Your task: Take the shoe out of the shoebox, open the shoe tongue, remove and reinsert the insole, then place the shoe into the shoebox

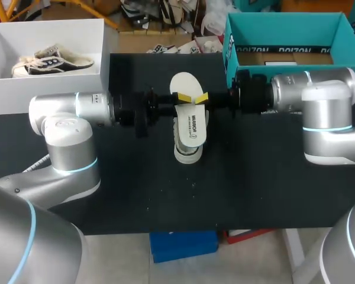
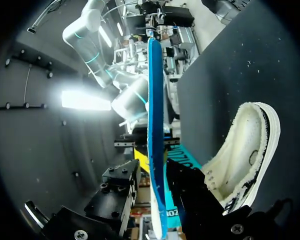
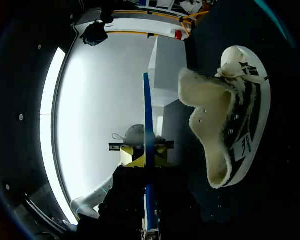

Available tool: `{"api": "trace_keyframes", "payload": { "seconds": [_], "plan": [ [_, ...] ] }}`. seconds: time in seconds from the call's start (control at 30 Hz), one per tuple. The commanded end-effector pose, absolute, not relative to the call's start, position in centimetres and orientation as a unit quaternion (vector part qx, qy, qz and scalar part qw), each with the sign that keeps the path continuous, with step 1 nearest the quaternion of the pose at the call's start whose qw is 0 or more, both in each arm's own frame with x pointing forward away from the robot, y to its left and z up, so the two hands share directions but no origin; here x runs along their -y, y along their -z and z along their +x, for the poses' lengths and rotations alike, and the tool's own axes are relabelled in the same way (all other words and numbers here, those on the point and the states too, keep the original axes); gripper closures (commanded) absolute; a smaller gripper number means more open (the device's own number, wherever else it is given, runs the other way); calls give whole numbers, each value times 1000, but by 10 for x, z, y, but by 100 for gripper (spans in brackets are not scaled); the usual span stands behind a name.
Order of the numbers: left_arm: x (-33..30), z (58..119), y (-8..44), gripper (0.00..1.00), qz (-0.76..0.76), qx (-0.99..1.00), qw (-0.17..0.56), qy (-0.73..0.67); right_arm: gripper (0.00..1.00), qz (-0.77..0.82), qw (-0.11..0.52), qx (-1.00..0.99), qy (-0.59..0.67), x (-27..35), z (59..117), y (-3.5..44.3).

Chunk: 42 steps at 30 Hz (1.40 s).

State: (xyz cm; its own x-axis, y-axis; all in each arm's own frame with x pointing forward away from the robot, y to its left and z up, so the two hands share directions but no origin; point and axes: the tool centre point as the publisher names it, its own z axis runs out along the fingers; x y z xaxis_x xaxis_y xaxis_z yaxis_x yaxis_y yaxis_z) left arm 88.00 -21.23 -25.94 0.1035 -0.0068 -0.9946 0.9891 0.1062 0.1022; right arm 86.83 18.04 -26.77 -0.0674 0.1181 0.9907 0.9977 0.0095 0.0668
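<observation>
At frame centre the left gripper (image 1: pixel 182 98) and right gripper (image 1: pixel 201 97) both clench the insole (image 1: pixel 192 124) over the shoe (image 1: pixel 186 155); it looks light, thin and floppy, so mid-length edge grips suit it.

- Two shoes: the first shoe (image 1: pixel 52 61) lies inside the white box, and the second shoe (image 1: pixel 187 152) stands on the middle of the tabletop.
- One insole (image 1: pixel 191 124), above the second shoe, over the middle of the tabletop.
- Two open boxes: a white box (image 1: pixel 47 26) at the tabletop's far-left corner and a teal box (image 1: pixel 284 29) at its far-right corner.
- Two arms: the left arm (image 1: pixel 71 118) over the tabletop's left edge and the right arm (image 1: pixel 319 94) over its right edge.
- Two grippers: the left gripper (image 1: pixel 182 98) and the right gripper (image 1: pixel 202 97), meeting at the insole.
</observation>
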Motion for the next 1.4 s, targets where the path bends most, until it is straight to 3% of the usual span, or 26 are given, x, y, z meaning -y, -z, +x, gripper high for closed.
{"api": "trace_keyframes", "payload": {
  "seconds": [0.03,0.1,0.13,0.17,0.43,0.47,0.5,0.53,0.6,1.4],
  "plan": [
    [216,881,260,81,495,-498,554,447,100,-511,453,547,484,-181,868,268],
    [216,882,260,81,495,-499,554,447,100,-511,453,547,484,-181,868,268],
    [217,882,261,95,494,-499,554,446,100,-511,453,547,484,-181,868,268],
    [217,883,261,100,494,-500,554,446,100,-511,453,547,484,-181,868,268],
    [218,884,261,100,495,-501,552,446,100,-511,453,547,484,-181,868,268],
    [218,884,261,100,495,-501,551,447,76,-511,453,547,484,-181,868,268],
    [218,884,261,100,495,-501,551,447,76,-511,453,547,484,-181,868,268],
    [216,879,260,100,501,-500,542,454,0,-523,443,540,488,-175,867,267],
    [208,870,261,100,506,-515,522,454,0,-568,404,548,463,-164,864,270],
    [109,735,282,100,578,-594,295,476,0,-709,236,485,454,-50,799,260]
  ]
}}
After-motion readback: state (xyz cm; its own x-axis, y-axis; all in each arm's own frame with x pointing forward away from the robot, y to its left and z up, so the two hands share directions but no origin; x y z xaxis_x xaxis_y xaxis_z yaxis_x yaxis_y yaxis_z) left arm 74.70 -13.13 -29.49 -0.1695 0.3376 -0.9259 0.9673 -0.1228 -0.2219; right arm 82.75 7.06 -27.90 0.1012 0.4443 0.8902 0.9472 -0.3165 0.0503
